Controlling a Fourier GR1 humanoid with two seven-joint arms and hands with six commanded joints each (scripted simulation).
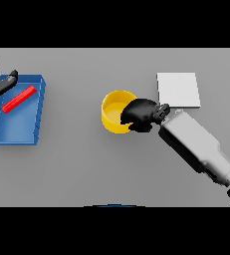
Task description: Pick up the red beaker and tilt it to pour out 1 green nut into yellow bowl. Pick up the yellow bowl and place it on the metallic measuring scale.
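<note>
The yellow bowl [114, 113] stands on the table near the middle; I see no green nut in it. My right hand [142, 114] is at its right rim, with dark fingers curled over the edge and round the wall. The pale square measuring scale [178, 89] lies flat just behind and to the right of that hand, apart from the bowl. A red elongated object [19, 99], the only red thing in view, lies slanted inside the blue tray [17, 135] at the far left. My left hand [2, 85] hovers at the tray's back left corner, fingers relaxed and holding nothing.
The blue tray has raised walls and takes up the left side of the table. My right forearm [196, 144] slants in from the lower right across the table in front of the scale.
</note>
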